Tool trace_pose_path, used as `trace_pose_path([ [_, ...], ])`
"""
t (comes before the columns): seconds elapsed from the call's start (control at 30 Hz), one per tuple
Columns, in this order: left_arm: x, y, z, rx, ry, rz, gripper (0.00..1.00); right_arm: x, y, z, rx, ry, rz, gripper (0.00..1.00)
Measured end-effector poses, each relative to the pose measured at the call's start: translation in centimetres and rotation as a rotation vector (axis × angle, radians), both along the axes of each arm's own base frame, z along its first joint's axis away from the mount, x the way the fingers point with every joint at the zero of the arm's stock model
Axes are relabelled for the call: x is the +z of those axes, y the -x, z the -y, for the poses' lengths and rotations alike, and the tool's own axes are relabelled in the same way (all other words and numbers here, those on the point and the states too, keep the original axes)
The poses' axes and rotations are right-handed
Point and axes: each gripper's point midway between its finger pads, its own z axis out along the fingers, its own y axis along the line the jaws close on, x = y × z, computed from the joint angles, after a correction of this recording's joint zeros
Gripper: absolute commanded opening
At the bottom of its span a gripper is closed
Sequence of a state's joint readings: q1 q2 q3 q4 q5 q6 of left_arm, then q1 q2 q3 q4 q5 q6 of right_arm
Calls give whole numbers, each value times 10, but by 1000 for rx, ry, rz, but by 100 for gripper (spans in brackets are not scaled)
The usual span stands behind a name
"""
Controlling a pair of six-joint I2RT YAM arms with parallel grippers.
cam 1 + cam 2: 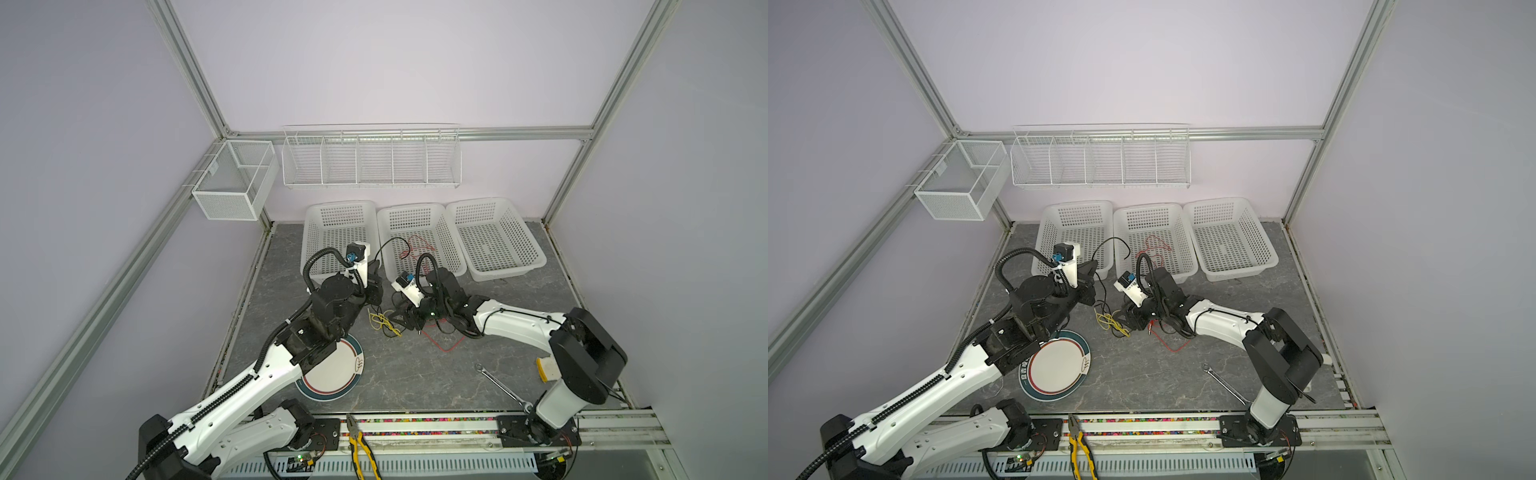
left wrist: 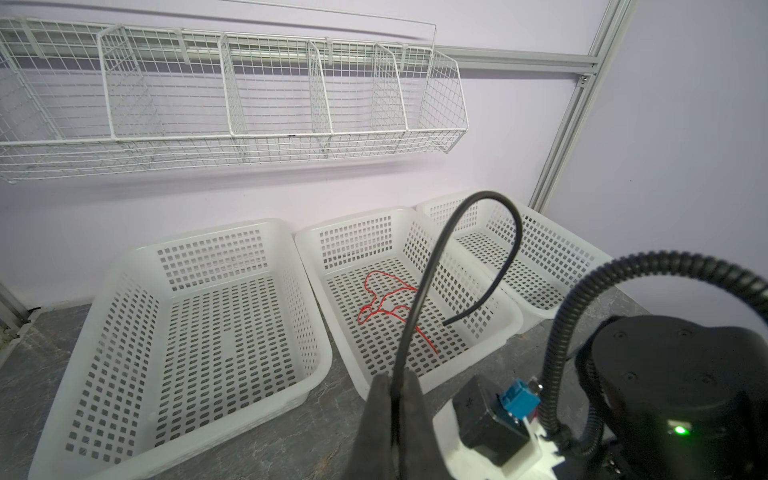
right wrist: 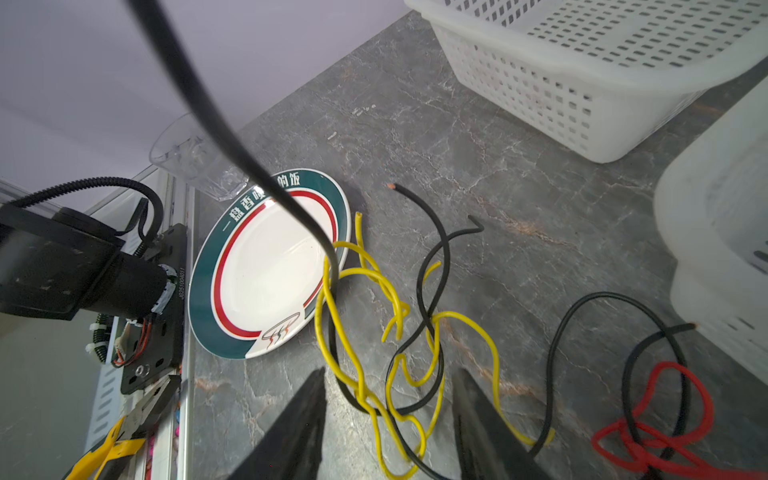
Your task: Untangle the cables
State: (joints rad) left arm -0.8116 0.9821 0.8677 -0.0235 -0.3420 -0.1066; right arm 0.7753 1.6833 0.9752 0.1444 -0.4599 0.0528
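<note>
My left gripper [image 2: 392, 384] is shut on a black cable [image 2: 432, 257], raised in front of the baskets. That cable arches up from the jaws, and its free end hangs over the middle basket [image 2: 478, 353]. In both top views it loops above the left gripper [image 1: 375, 268] [image 1: 1094, 266]. A tangle of yellow cable [image 3: 361, 291] [image 1: 382, 322] and black cable [image 3: 432, 266] lies on the table. My right gripper [image 3: 388, 374] [image 1: 401, 320] stands open low over it, a finger on each side. A red cable [image 3: 665, 415] lies beside the tangle, and another red cable [image 2: 386, 303] lies in the middle basket.
Three white baskets stand along the back wall under a wire rack [image 1: 370, 160]. A plate [image 1: 332, 374] lies under the left arm, with a clear cup [image 3: 191, 158] beyond it. A wrench [image 1: 500, 384] lies front right, and yellow-handled pliers [image 1: 361, 449] lie on the front rail.
</note>
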Motion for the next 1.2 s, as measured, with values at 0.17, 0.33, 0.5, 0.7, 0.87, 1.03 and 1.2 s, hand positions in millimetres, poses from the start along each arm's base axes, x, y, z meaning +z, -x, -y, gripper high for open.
trace_pose_path([
  [0.17,0,0,1,0,3,0,0,-14,6,-4,24,12,-35,47],
  [0.33,2,-2,2,0,5,2,0,-14,10,-7,42,8,-42,45],
  [0.5,0,-2,2,1,4,-2,0,-14,13,-10,54,3,-43,40],
  [0.7,0,-2,3,1,4,-3,0,-23,12,-13,56,8,-53,37],
  [0.87,0,-2,3,1,4,-4,0,-23,12,-17,65,-2,-61,31],
  [1.03,-1,-3,3,1,3,-5,0,-15,11,-21,75,-31,-61,23],
  [1.2,-2,-3,3,3,8,-9,0,-8,11,-29,96,-68,-67,17],
])
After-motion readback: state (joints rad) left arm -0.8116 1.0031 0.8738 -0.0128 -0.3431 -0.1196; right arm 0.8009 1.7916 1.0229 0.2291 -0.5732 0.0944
